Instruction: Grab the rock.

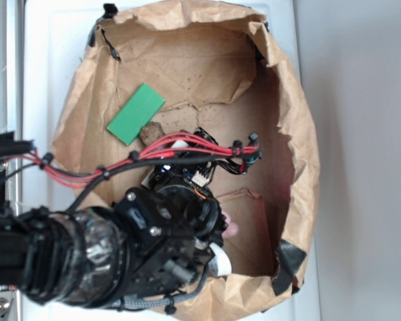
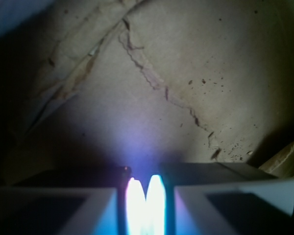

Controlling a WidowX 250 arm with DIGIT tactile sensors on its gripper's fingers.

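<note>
- The exterior view looks down into a large brown paper bag (image 1: 291, 134) with crumpled, rolled-down walls, filling most of the frame on a white surface (image 1: 361, 160).
- The rock (image 1: 150, 132) lies on the bag's floor a little left of centre, small and brown, touching the lower right edge of a flat green block (image 1: 136, 113) that lies tilted in the upper left part of the bag.
- The robot arm (image 1: 93, 257) enters from the lower left of the frame, black, with red cables (image 1: 160, 155) running along it toward the centre.
- The arm's bulk hides the gripper itself in the exterior view; a small pinkish shape (image 1: 230, 227) shows just right of the arm's black housing, too obscured to identify.
- In the wrist view the gripper (image 2: 146, 205) sits at the bottom centre, its two bright, overexposed fingertips (image 2: 134, 205) pressed together with nothing between them.
- Ahead of the gripper the wrist view shows only creased brown paper (image 2: 186, 73) with a ragged tear line and dark specks; the rock does not appear there.
- The rock sits just above the cables in the exterior view, apart from the arm.
</note>
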